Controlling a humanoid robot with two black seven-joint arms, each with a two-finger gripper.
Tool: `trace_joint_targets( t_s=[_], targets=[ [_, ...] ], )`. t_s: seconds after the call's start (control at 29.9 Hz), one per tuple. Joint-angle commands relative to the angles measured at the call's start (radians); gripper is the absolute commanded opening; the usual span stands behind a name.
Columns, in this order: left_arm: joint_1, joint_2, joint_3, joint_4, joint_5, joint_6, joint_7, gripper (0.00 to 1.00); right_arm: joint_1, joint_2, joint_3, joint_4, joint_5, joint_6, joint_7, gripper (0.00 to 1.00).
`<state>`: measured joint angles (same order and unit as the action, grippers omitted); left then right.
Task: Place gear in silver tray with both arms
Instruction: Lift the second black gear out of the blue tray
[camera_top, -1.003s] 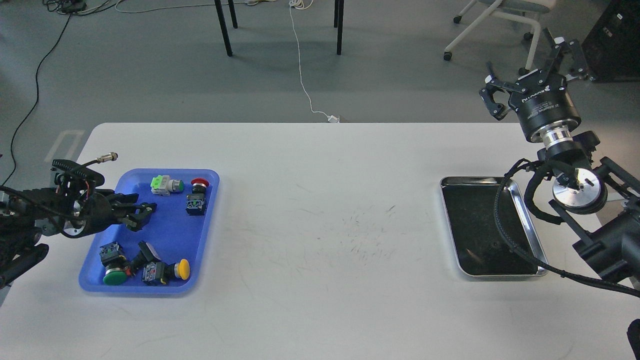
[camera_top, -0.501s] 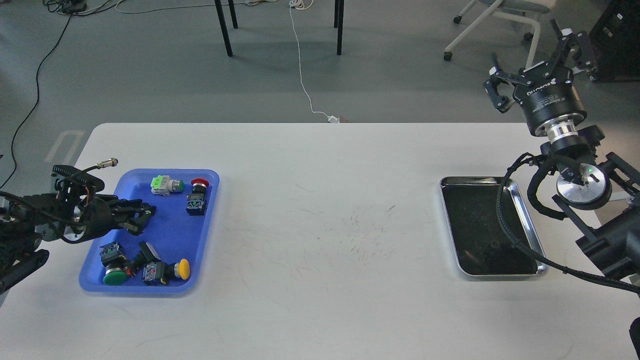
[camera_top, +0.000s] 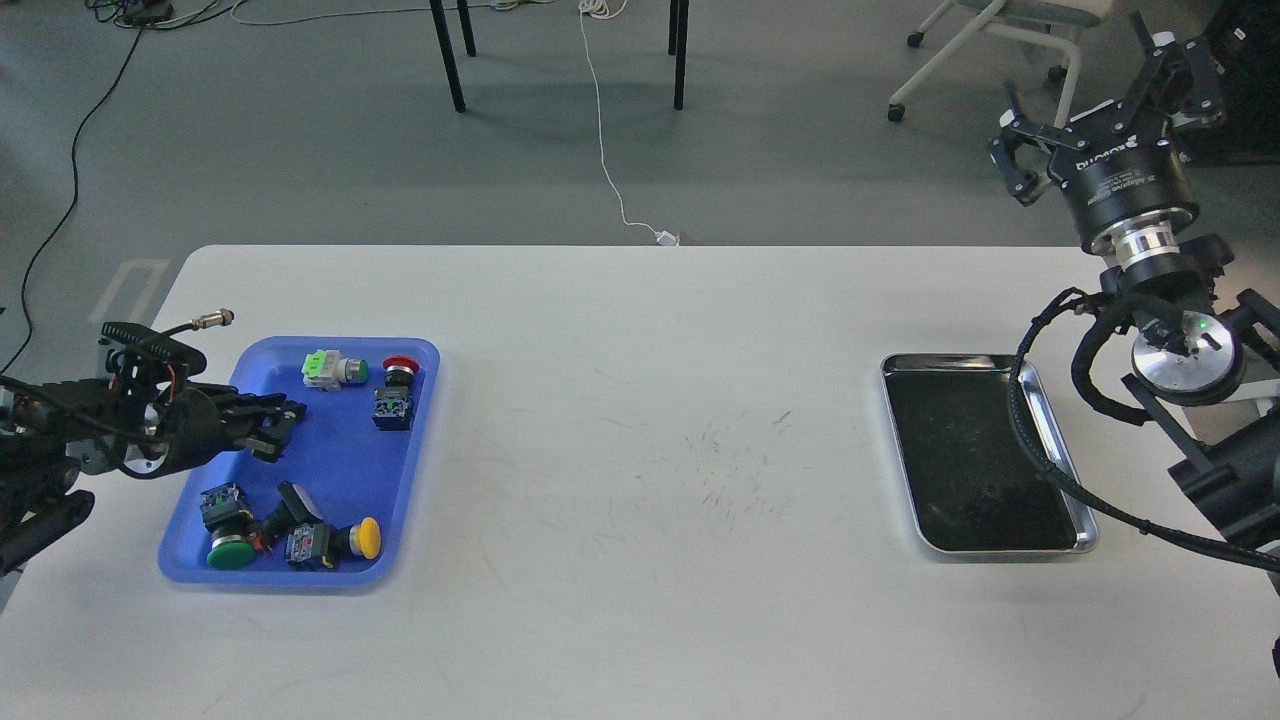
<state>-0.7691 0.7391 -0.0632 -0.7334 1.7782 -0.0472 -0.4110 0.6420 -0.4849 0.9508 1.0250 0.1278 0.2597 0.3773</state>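
The silver tray (camera_top: 940, 359) lies on the right of the white table, its dark bottom bare. The gear is several push-button switches in a blue tray (camera_top: 428, 420) on the left: a green-and-white one (camera_top: 335, 368), a red one (camera_top: 398, 368), a green one (camera_top: 228, 550) and a yellow one (camera_top: 365, 538). My left gripper (camera_top: 280, 428) hangs low over the blue tray's left-middle part, fingers slightly apart, with nothing seen between them. My right gripper (camera_top: 1100, 112) is raised beyond the table's far right corner, open wide and empty, well behind the silver tray.
A black cable hose (camera_top: 1030, 440) from my right arm hangs across the silver tray's right rim. Beyond the table are chair legs (camera_top: 450, 60), a white floor cable (camera_top: 605, 150) and a wheeled office chair (camera_top: 985, 40).
My right gripper has risen a little, staying open. My left gripper has stayed in place but drawn its fingers closer together over the blue tray.
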Motion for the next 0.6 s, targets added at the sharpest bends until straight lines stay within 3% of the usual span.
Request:
trace_joint_targets(
  t_s=[0.0,0.43,0.57],
  targets=[
    [-0.028,0.037,-0.001,-0.039,-0.005,0.000,-0.003,0.14,-0.001,-0.026,-0.001,0.023,0.001,-0.004,0.000,0.99],
    [-0.150,0.131,-0.004,-0.259,-0.005,-0.011,0.008,0.15,-0.004,-0.081,-0.018,0.043,0.001,0.013,-0.004,0.99],
    [-0.205,0.128,-0.004,-0.334,-0.005,-0.049,0.011,0.15,0.002,-0.115,-0.078,0.079,-0.004,0.041,-0.006,0.99]
  ],
)
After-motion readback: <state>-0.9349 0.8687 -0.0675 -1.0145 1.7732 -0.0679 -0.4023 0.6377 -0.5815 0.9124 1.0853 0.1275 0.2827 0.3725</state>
